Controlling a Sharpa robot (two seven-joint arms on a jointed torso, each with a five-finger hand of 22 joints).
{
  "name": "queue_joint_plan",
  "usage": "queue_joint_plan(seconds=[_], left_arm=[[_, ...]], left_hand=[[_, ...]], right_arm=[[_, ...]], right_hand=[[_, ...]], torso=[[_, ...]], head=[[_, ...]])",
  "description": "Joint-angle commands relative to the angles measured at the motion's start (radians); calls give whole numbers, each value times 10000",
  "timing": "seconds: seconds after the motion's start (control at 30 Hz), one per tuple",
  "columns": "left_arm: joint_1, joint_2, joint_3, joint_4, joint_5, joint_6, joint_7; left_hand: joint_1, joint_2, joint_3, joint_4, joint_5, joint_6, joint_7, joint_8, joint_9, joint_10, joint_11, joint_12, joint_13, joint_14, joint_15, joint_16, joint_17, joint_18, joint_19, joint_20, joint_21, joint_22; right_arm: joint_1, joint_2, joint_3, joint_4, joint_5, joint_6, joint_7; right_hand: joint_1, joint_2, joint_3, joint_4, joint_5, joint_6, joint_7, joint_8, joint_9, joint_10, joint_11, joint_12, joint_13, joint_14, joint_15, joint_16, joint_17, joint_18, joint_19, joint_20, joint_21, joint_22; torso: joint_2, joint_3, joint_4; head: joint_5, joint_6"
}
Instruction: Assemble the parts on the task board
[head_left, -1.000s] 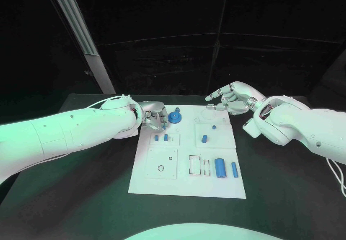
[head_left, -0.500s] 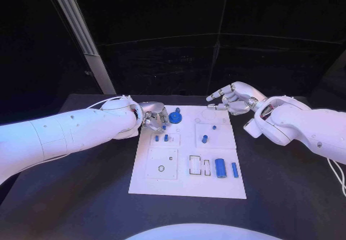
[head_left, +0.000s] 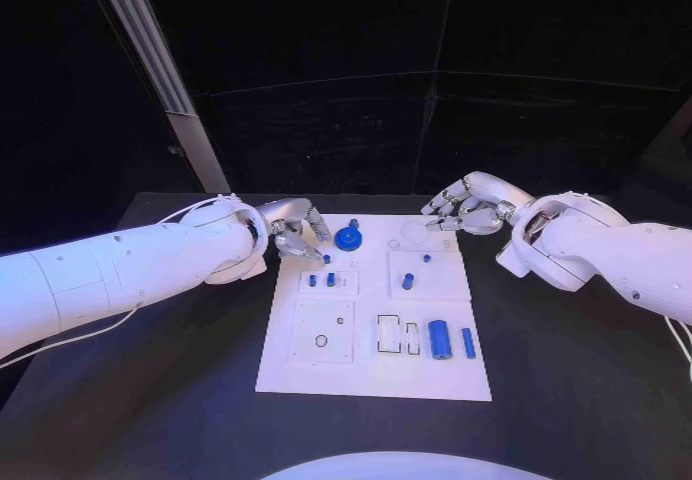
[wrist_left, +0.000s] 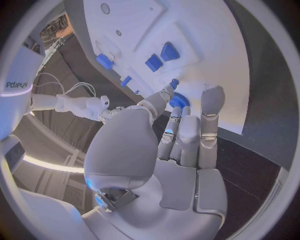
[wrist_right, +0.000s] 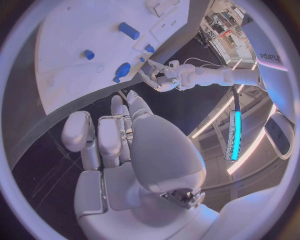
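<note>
**Two robot hands at the far corners of the task board**

The task board (head_left: 372, 345) is lying flat in the middle of the black surface (head_left: 173, 400), its long side running from 6 o'clock to 12 o'clock in the head view. The left robot hand (head_left: 299, 237) is moving at about 10 o'clock of the board, just beside its far left corner. Its fingers (wrist_left: 211, 102) are reaching out side by side, slightly apart and holding nothing, with the tips near the blue gear (head_left: 348, 238) that is standing on the board; in the left wrist view the gear (wrist_left: 178, 99) is showing between two fingers, but whether a tip is touching it I cannot tell.

The right robot hand (head_left: 464, 211) is hovering at about 1 o'clock, just off the board's far right corner. Its fingers (wrist_right: 78, 131) are curling loosely downward, spread apart, with nothing in them.

Several blue parts are sitting on the board. Two small pegs (head_left: 322, 281) are standing in the oblong panel below the gear. A short pin (head_left: 408, 281) is standing in the panel at the board's right half. Toward 5 o'clock, a thick blue cylinder (head_left: 438, 338) and a thinner bar (head_left: 467, 343) are lying side by side, apart from each other, next to two rectangular outlines (head_left: 389, 333).
</note>
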Motion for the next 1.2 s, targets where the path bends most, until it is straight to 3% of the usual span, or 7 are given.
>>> queue_joint_plan(seconds=[0.03,0.07,0.2,0.37,0.43,0.67,1.2], left_arm=[[25,-227,7,6,3565,-664,1668],[27,-293,7,8,4231,-581,1938],[32,-590,5,87,7391,136,2877],[35,-1031,-4,441,10243,1007,3449],[34,-1222,-10,653,11108,1223,3741],[28,-1444,-18,1094,12167,1390,4341],[23,-1533,-27,1338,12462,1363,4428]], left_hand=[[184,124,-43,-14,12,22,136,-52,8,-295,82,122,-5,-291,65,-447,-765,182,-346,56,-711,-680],[201,184,-33,-2,15,33,154,-45,10,-333,97,182,6,-336,75,-500,-861,206,-420,76,-868,-833],[253,365,-30,-12,16,150,191,30,15,-255,124,732,115,-1754,121,-2194,-3650,279,-1126,143,-1622,-1352],[193,427,-40,-94,90,303,190,126,18,-131,111,1164,121,-2364,122,-2639,-4055,281,-1607,149,-2046,-1590],[61,472,-92,-47,94,458,156,215,34,210,71,1400,141,-2505,116,-2743,-4175,287,-1730,153,-2174,-1671],[-141,596,-24,-1,116,1053,-32,513,69,1451,-168,1546,2,-2526,-43,-2774,-4397,298,-1736,45,-2320,-1799],[-209,492,-33,-93,107,889,145,433,-4,1559,-71,1263,-100,-2506,4,-2742,-4539,274,-1663,43,-2402,-1889]], right_arm=[[6,18,3,-14,-2581,324,-1013],[2,21,3,-16,-2913,359,-1109],[-50,23,2,34,-4443,448,-1511],[-176,17,1,174,-5870,507,-1889],[-259,36,1,224,-6358,526,-2048],[-457,204,0,243,-6989,620,-2228],[-694,582,-1,121,-7106,1041,-2163]], right_hand=[[211,-2,96,-134,-109,168,-55,88,15,11,-22,-414,-426,88,-79,-103,-130,99,98,-37,14,41],[264,-3,139,-159,-141,215,-66,91,15,-42,-18,-562,-564,95,-81,-114,-141,97,106,-41,13,44],[407,-7,341,-206,-394,361,-126,44,-5,-324,30,-1327,-1342,128,-51,-135,-158,92,133,-25,-1,46],[451,-189,652,-199,-710,348,-126,-213,-64,-514,141,-2341,-2689,211,64,2,-18,65,254,33,69,168],[419,-294,741,-180,-751,267,-66,-353,-77,-528,213,-2567,-3081,214,110,17,-16,62,266,79,73,179],[352,-485,1022,-144,-815,234,55,-585,-65,-471,341,-2909,-3914,227,205,122,61,49,329,185,124,265],[220,-702,2033,-108,-867,359,91,-635,-73,-118,367,-3213,-5160,240,201,293,145,7,457,206,270,490]], torso=[[3,16,-15],[4,12,-3],[3,2,19],[0,4,-24],[-3,1,7],[9,-3,11],[20,5,8]], head=[[-81,41],[-127,58],[-257,84],[-372,112],[-484,136],[-532,173],[-556,170]])
